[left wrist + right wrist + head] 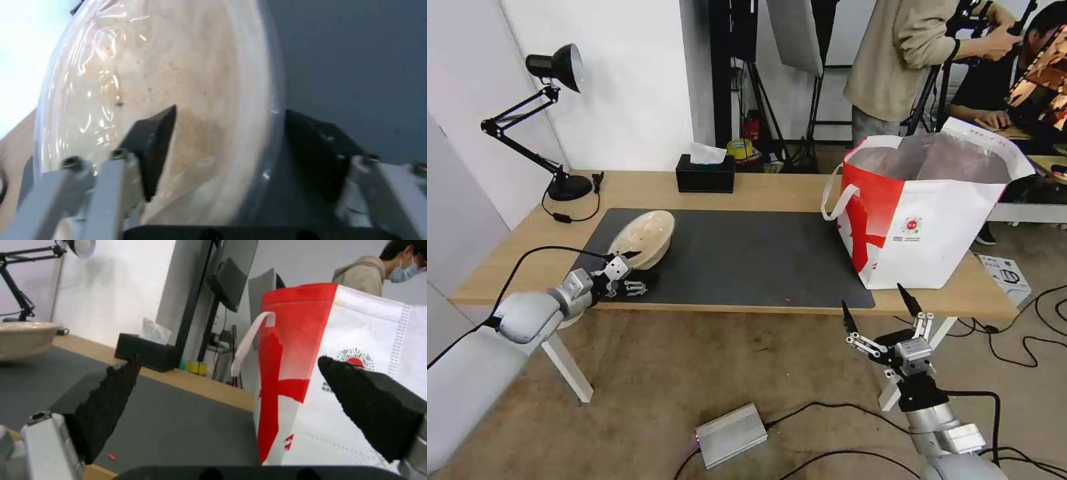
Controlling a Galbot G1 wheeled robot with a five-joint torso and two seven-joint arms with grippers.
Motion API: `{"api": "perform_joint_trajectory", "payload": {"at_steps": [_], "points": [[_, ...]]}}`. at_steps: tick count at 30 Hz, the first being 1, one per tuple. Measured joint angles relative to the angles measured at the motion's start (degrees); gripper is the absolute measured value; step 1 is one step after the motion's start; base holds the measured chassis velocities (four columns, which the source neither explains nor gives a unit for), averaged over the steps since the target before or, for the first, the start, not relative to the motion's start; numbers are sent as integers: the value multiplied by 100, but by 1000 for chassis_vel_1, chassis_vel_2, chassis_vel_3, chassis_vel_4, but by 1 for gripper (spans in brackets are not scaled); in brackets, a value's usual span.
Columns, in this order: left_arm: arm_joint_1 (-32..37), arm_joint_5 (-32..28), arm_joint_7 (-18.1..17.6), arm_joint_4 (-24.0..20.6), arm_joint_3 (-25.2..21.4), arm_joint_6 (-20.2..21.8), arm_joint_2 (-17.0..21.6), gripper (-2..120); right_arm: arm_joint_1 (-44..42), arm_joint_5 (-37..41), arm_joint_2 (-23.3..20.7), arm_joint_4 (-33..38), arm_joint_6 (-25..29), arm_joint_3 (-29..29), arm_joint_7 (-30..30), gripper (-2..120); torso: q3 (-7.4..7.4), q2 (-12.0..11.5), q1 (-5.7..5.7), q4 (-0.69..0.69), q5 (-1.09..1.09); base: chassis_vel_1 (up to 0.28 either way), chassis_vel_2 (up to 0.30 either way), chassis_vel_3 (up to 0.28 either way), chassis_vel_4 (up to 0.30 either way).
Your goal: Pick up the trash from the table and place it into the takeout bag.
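A shallow beige bowl point(644, 237) is tipped up over the left end of the dark grey mat point(747, 260) on the light-wood table point(774, 190). My left gripper point(627, 267) is closing on its near rim. In the left wrist view one finger point(153, 146) lies inside the bowl point(178, 83) and the other finger point(316, 153) is outside it. The red-and-white takeout bag point(934, 227) stands open at the table's right end, foil lining showing. My right gripper point(880, 310) hangs open in front of the table's front edge, near the bag point(356, 373), with nothing between its fingers point(111, 396).
A black tissue box point(705, 173) and a black desk lamp point(554, 67) stand along the table's far edge. On the floor lie a silver box point(730, 435) and cables. People stand behind the bag.
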Motion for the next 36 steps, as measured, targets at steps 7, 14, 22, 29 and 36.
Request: {"api": "perform_joint_trajectory", "payload": {"at_steps": [7,14,22,29,36], "points": [[-17,74,-25,62,-1,-59,-26,43,0,0,0,0,0,0,0,100,0,0,0,1,1,0,0,0,0],[-88,147,-23,140,40,-83,-85,25,0,0,0,0,0,0,0,100,-1,0,-2,0,2,0,0,0,0],[-133,177,-19,175,70,-87,-132,19,0,0,0,0,0,0,0,100,0,-1,-1,1,1,0,0,0,0],[-162,194,-18,192,80,-89,-158,12,0,0,0,0,0,0,0,100,0,-1,-1,0,0,0,0,0,0],[-168,205,-17,193,73,-90,-164,4,0,0,0,0,0,0,0,100,0,-1,0,-1,0,0,0,0,0]]}}
